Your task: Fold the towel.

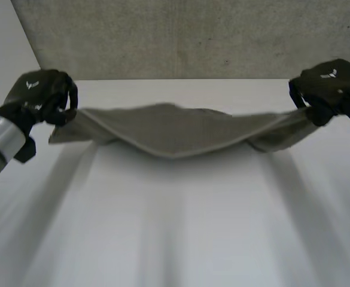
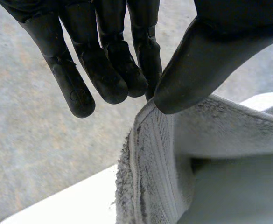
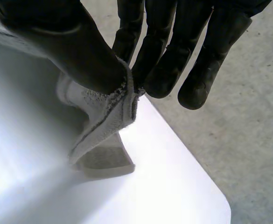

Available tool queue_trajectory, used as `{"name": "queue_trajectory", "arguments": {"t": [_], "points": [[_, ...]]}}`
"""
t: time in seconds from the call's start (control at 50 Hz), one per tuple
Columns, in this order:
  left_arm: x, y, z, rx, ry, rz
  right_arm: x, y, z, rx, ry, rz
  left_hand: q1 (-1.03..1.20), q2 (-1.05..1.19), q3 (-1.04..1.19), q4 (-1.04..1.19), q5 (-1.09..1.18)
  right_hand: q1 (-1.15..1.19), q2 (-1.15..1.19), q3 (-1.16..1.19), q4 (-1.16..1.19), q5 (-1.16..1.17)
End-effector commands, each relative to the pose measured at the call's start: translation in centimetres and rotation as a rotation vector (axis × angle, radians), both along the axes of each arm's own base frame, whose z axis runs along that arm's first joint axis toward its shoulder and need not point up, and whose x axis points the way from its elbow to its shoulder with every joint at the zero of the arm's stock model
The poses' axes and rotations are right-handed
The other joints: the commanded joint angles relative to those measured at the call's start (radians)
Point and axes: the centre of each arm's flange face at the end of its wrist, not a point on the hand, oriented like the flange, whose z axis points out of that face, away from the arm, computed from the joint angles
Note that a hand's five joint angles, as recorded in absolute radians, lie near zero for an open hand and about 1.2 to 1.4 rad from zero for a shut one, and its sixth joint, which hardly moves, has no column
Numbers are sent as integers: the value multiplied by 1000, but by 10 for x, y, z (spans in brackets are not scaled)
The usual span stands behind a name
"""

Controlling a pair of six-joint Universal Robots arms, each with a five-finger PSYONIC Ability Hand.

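The left robot hand (image 1: 40, 95) is pinching one end of the towel (image 1: 175, 134) between thumb and fingers near the bench's far left corner. The right robot hand (image 1: 330, 86) is clamping the opposite end the same way near the far right corner. The towel is hanging between them along the far edge, sagging in the middle, with its lower part clear of the bench (image 1: 175, 239). The fold is looking to be under way rather than finished: the raised towel is waiting to be carried over, laid down and flattened. The bench is showing white and smooth, and a speckled grey floor (image 1: 192, 36) is lying beyond its far edge.
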Motion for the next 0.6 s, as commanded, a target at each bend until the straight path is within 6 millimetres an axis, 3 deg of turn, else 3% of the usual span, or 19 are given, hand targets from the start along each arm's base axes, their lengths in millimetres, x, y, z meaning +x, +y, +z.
{"name": "queue_trajectory", "arguments": {"t": [0.02,0.14,0.26,0.36,0.38,0.42,0.44,0.48,0.52,0.6], "points": [[16,34,21,-75,-5,-12,-26,32,25,-83,-13,-6,107,40,46,33,98,61,74,58,51,55],[27,43,39,-106,26,3,-47,36,41,-98,-33,-17,107,40,46,33,98,61,74,58,51,55],[26,44,37,-80,60,-10,-51,32,35,-69,-51,8,107,40,46,33,98,61,74,58,51,55],[21,37,5,25,66,-26,-52,10,-14,81,-50,21,107,40,46,33,98,61,74,58,51,55],[21,37,5,25,66,-26,-52,10,-14,81,-50,21,107,40,46,33,98,61,74,58,51,55],[13,25,-21,89,62,-56,-51,3,-23,101,-42,24,107,40,46,33,98,61,74,58,51,55],[13,25,-21,89,62,-57,-50,-2,-31,121,-40,23,107,40,46,33,98,61,74,58,51,55],[0,16,-42,131,58,-92,-49,-8,-40,142,-35,19,107,40,46,33,98,61,74,58,51,55],[-6,10,-52,148,53,-107,-47,-21,-58,174,-17,-4,107,40,46,33,98,61,74,58,51,55],[-13,-2,-73,186,30,-127,-44,-31,-75,186,12,-31,107,40,46,33,98,61,74,58,51,55]]}}
